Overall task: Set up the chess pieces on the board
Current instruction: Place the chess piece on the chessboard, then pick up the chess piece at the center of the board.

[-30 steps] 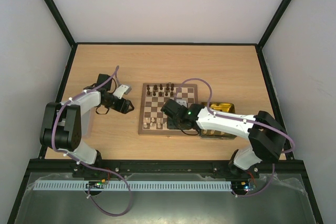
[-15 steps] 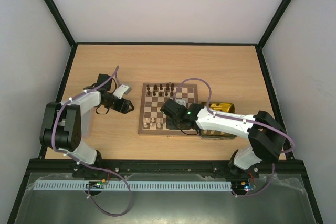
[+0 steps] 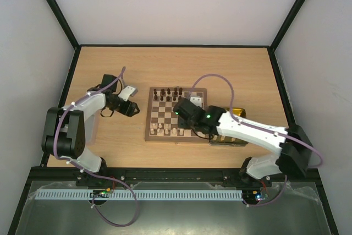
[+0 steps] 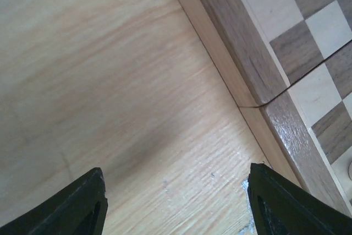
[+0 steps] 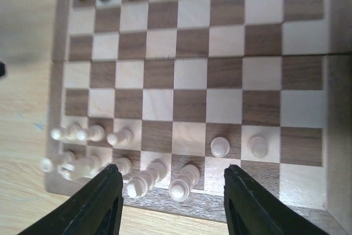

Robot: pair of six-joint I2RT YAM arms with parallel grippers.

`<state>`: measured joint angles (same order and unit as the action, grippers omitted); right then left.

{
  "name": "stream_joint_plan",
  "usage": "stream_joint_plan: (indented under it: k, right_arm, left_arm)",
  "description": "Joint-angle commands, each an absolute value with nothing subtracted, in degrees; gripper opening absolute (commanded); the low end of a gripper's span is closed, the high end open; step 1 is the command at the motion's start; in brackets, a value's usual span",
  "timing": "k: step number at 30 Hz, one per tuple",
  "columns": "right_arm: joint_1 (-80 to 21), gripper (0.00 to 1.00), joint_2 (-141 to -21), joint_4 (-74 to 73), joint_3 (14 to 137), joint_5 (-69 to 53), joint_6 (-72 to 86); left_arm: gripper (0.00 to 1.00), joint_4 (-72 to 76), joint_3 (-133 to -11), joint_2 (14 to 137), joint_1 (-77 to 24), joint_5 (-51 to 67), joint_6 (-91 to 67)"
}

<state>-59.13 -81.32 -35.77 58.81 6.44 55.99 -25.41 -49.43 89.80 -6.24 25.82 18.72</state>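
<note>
I am viewing the rig from above, with both arm bases nearest me at the table's front edge. The right gripper (image 5: 171,171) is hanging above the near side of the square wooden chessboard with dark brown and cream checks (image 3: 148,136). Its two black fingers (image 5: 102,202) are standing apart with nothing between them. Directly beneath it, the pale cream turned wooden chess pieces (image 5: 181,182) are standing on the board's two nearest rows. Most are crowding the left half, and two are standing alone toward the right. Just right of the board, a shiny gold rectangular tray (image 3: 236,115) is lying partly under the right arm.

The left gripper (image 4: 176,191) is hovering low over the light wooden table (image 3: 165,64), just beside the board's left border. Its fingers are also spread, gripping nothing.

Farther off, the middle rows of the board are showing bare checks. At the far edge, the dark brown turned wooden chess pieces (image 3: 168,93) are standing in a short cluster on the left portion.
</note>
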Motion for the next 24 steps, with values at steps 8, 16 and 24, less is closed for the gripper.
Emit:
stream_joint_plan:
  k: [8,16,24]
  right_arm:
    - [-53.48,0.56,-61.25,-40.58,51.32,11.5,58.98]
    - [-53.24,0.57,-56.04,-43.64,50.0,12.52,60.86]
    - [-52.22,0.72,-47.18,-48.28,47.92,17.7,65.22]
  left_arm:
    - [0.75,-42.48,-69.21,88.17,-22.63,17.84,45.46]
    - [0.58,-48.45,-82.46,99.15,-32.94,9.26,61.57]
    - [0.5,-58.41,-94.61,111.57,-38.84,16.85,61.46]
